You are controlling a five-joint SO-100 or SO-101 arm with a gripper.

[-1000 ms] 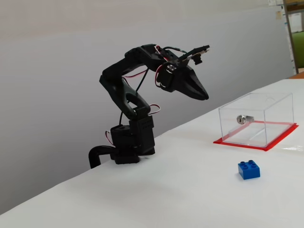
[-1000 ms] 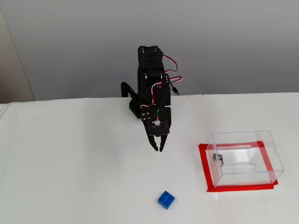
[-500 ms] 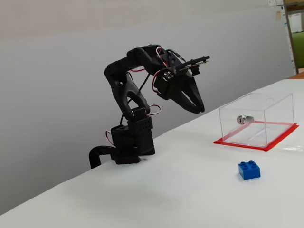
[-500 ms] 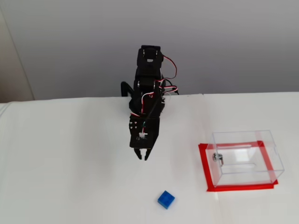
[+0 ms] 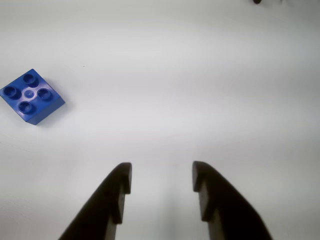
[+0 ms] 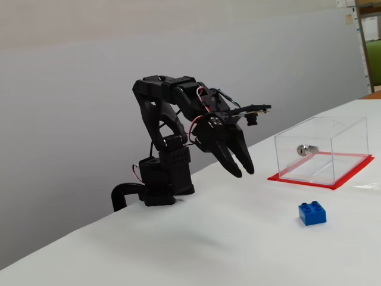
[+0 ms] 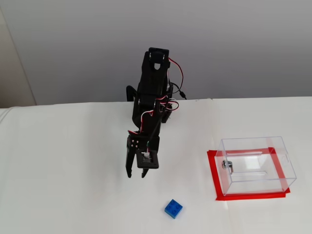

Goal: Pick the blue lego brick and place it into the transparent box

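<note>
**Off-line from the brick**

My claw (image 5: 161, 180) hangs parted and empty above the bench (image 5: 200, 100). The blue lego brick (image 5: 31, 96) lies far left in the wrist view, near the transparent box (image 7: 256, 165). Descending here, I'd grasp nothing.

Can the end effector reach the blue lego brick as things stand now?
Probably yes: the open end effector hangs above bare table, and nothing lies between it and the blue lego brick; the transparent box stands aside.

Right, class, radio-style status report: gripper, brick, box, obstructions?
Gripper open, empty, above table. Blue lego brick untouched on table. Transparent box waiting. Nothing in the way.
</note>
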